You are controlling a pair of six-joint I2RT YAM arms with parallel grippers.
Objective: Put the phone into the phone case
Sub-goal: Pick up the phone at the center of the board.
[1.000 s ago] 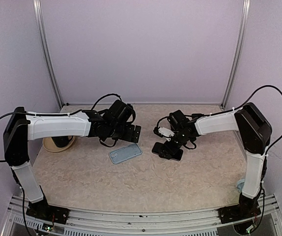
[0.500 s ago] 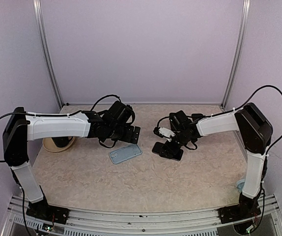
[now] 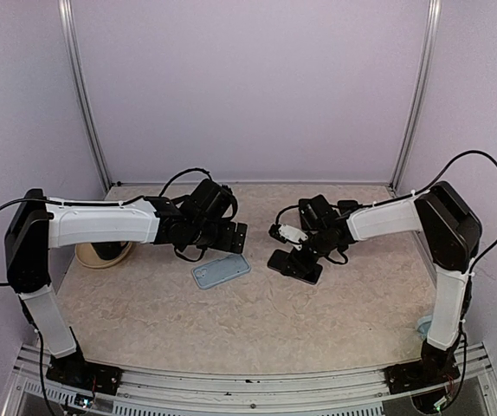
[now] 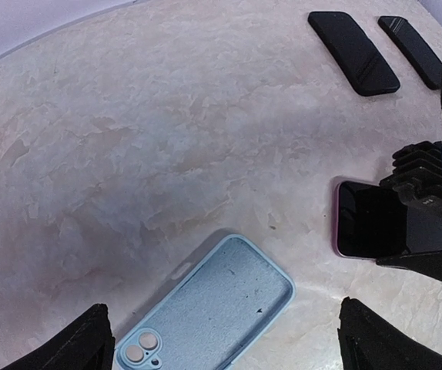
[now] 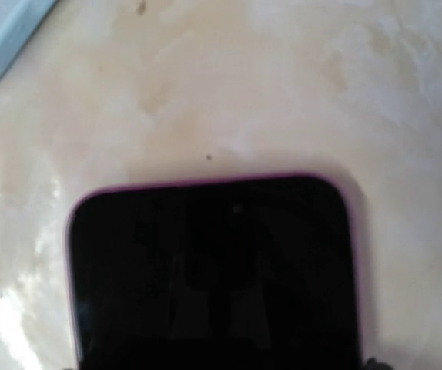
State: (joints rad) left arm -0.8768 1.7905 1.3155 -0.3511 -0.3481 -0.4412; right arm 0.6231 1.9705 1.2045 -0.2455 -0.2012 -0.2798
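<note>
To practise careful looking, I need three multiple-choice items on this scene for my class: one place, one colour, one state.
1. The phone lies: A inside the phone case; B on the table beside it; C under it.
2. The phone case is: A light blue; B red; C green.
3. The left gripper is: A shut on the phone; B open, empty; C shut on the phone case.
Answers: B, bare table separates them; A, its shell is pale blue; B, its fingers are spread, gripping nothing.
</note>
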